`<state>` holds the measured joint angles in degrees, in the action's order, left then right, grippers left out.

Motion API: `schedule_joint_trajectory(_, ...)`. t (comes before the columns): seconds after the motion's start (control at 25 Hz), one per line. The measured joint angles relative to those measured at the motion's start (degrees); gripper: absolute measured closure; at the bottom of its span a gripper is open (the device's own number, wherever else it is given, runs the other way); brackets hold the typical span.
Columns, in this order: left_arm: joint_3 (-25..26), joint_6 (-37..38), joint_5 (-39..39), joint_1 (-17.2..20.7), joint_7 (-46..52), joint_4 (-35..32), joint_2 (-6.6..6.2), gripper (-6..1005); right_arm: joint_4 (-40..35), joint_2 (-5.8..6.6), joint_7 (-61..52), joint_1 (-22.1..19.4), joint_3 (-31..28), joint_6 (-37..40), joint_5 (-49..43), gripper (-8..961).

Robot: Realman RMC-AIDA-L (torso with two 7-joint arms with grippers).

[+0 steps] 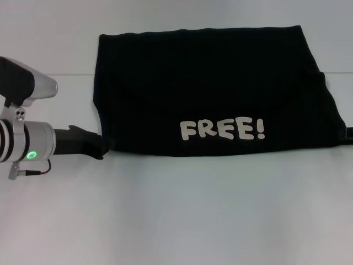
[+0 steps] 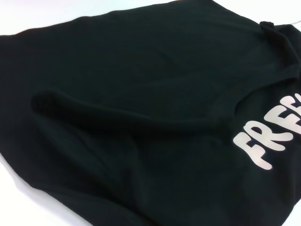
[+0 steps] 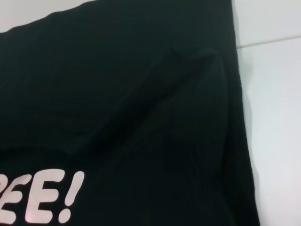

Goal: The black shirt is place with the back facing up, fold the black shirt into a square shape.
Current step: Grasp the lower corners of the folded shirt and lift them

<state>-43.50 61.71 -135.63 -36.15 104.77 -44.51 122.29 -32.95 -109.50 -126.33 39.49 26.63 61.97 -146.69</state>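
The black shirt (image 1: 209, 88) lies on the white table, folded into a wide rectangle. Its near part is folded over so the cream "FREE!" lettering (image 1: 222, 130) faces up near the front edge. My left gripper (image 1: 98, 147) is at the shirt's near left corner, touching its edge. Only a small dark bit of my right gripper (image 1: 348, 134) shows at the shirt's near right corner. The left wrist view shows the shirt (image 2: 141, 117) close up with a soft ridge across it. The right wrist view shows the shirt (image 3: 131, 108) and its right edge.
The white table (image 1: 182, 215) stretches in front of the shirt. A seam line (image 1: 71, 74) crosses the table behind the left arm. My left arm's silver wrist with a green light (image 1: 32, 155) is at the left edge.
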Motion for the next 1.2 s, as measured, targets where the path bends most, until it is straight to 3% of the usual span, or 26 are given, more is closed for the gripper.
schedule_joint_trajectory(0.4, -0.01, -0.39, 0.07, -0.72, 0.0, 0.3, -0.31, 971, 2.11, -1.09, 0.03, 1.11, 2.91, -5.7, 0.0, 387)
schedule_joint_trajectory(0.6, 0.0, -0.5, 0.11, -0.77, 0.0, 0.31, -0.33, 972, 3.68, -1.15, 0.02, 1.65, 4.62, -7.48, 0.05, 606)
schedule_joint_trajectory(0.92, 0.2, -0.52, 0.14, -0.76, 0.02, 0.37, -0.3, 971, 2.55, -1.05, 1.14, 0.35, 4.07, -5.12, 1.1, 777)
schedule_joint_trajectory(1.2, 3.79, 4.97, 0.21, 0.57, 1.59, -1.15, -0.33, 972, -0.03, -0.45, 2.55, -2.57, 3.81, -0.25, 4.14, 886)
